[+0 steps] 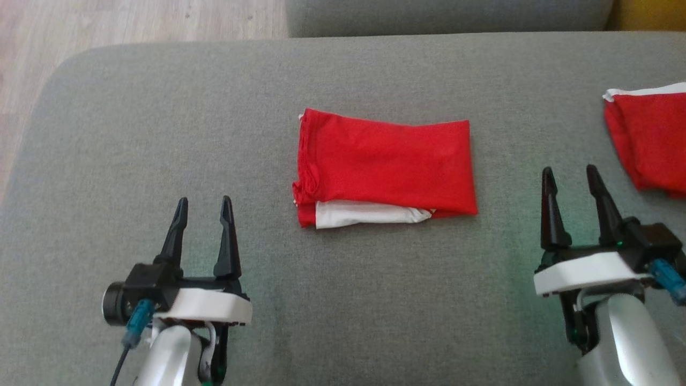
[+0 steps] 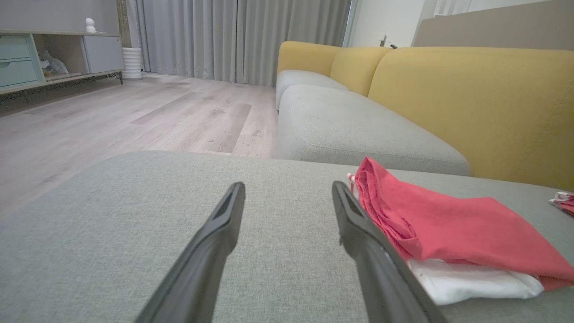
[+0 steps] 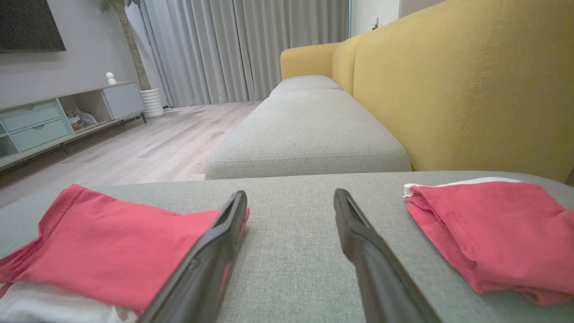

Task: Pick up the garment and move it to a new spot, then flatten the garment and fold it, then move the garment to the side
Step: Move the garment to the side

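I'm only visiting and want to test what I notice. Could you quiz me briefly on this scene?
1. True or false: the left hand grips the folded red garment.
2. Which colour peeks from under its near edge? A white, B blue, C black.
3. How many red garments lie on the grey cushion?
Key: 1 false, it is open and empty; 2 A; 3 two, a second garment lies at the right.

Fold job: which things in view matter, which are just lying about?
Job: folded red-and-white garment, centre of the grey cushion; left gripper, right gripper, both open.
Lying about: second red garment at right edge; yellow sofa back; cabinet; curtains.
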You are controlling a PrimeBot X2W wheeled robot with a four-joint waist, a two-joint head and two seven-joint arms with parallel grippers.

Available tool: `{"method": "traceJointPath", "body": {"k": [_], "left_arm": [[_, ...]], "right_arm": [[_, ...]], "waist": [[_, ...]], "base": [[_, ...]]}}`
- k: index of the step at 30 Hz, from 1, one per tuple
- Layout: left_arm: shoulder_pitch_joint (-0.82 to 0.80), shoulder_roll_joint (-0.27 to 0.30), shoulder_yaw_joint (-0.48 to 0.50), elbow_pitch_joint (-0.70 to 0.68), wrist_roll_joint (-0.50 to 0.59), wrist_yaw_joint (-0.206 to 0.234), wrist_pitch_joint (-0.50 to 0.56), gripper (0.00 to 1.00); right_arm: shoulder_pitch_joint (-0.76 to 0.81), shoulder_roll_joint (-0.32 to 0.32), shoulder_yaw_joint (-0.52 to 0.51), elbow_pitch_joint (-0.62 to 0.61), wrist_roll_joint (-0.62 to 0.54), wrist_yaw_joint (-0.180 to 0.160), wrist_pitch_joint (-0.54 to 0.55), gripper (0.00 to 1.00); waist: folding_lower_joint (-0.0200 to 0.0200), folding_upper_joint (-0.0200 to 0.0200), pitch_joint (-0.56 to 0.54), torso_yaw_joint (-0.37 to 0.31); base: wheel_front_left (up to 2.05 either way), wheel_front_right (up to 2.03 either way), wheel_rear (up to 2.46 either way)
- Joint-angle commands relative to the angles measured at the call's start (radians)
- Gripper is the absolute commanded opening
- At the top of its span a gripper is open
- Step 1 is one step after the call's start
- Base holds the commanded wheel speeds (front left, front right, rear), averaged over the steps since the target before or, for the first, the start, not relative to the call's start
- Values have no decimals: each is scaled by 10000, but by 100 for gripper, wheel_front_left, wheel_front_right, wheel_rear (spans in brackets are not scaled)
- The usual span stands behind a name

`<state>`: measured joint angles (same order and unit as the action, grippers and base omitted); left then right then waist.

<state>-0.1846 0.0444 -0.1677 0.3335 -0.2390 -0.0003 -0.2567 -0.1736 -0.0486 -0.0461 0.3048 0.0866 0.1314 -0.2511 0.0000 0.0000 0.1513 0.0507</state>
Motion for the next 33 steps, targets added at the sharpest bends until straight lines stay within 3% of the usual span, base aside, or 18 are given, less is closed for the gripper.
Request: {"method": "traceJointPath", "body": {"k": [1, 12, 23, 24, 25, 26, 33], "left_arm": [[-473, 58, 220, -349, 73, -13, -51, 100], [-1146, 58, -433, -286, -85, -2, -51, 100], [-1362, 58, -642, -181, -339, 62, -51, 100], [-1357, 58, -660, -173, -338, 74, -51, 100], [-1350, 58, -674, -165, -337, 85, -51, 100], [-1343, 58, -686, -154, -334, 95, -51, 100], [-1264, 58, -718, -63, -180, 100, -51, 100]], "right_arm": [[-455, -18, 184, -309, -38, -7, -106, 100], [-2190, -17, 615, 1250, 461, -7, 1345, 100], [-2830, -17, 1051, 3422, 831, -7, 2506, 100], [-2874, -17, 1098, 3568, 813, -7, 2557, 93], [-2915, -17, 1150, 3692, 805, -7, 2585, 42], [-2955, -17, 1196, 3783, 751, -7, 2557, 0], [-3203, -18, 1217, 3975, -159, -7, 2006, 0]], "waist": [[0, 0, 122, 85], [0, 0, 1274, 964], [0, 0, 1399, 1444], [0, 0, 1376, 1459], [0, 0, 1348, 1465], [0, 0, 1317, 1463], [0, 0, 915, 1146]], "base": [[0, 0, 0], [0, 0, 0], [0, 0, 0], [0, 0, 0], [0, 0, 0], [0, 0, 0], [0, 0, 0]]}}
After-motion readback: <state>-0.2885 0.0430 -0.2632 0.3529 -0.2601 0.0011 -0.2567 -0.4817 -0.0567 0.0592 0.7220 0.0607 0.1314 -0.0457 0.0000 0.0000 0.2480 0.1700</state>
